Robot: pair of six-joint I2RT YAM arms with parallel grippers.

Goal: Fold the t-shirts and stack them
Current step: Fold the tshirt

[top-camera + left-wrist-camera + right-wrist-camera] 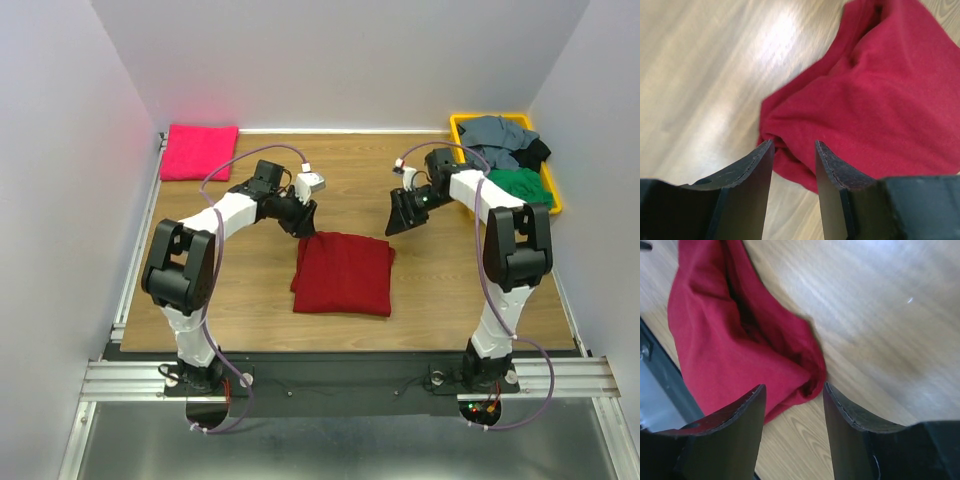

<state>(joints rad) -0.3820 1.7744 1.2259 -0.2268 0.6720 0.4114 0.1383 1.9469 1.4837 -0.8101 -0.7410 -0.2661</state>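
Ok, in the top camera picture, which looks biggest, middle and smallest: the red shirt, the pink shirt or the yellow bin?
1. yellow bin
2. red shirt
3. pink shirt
The bin and the red shirt look close.

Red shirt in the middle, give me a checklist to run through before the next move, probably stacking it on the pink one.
1. Red shirt folded: ok, a compact rectangle from above, though its far corners look slightly bunched in the wrist views.
2. Left gripper free of cloth: ok, jaws apart, nothing between them.
3. Right gripper free of cloth: ok, jaws apart, nothing between them.
4. Pink shirt ready as stack base: ok, folded flat at the far left corner.
5. Unfolded shirts out of the way: ok, piled in the yellow bin at far right.
6. Fingertip height over the fabric: cannot tell.
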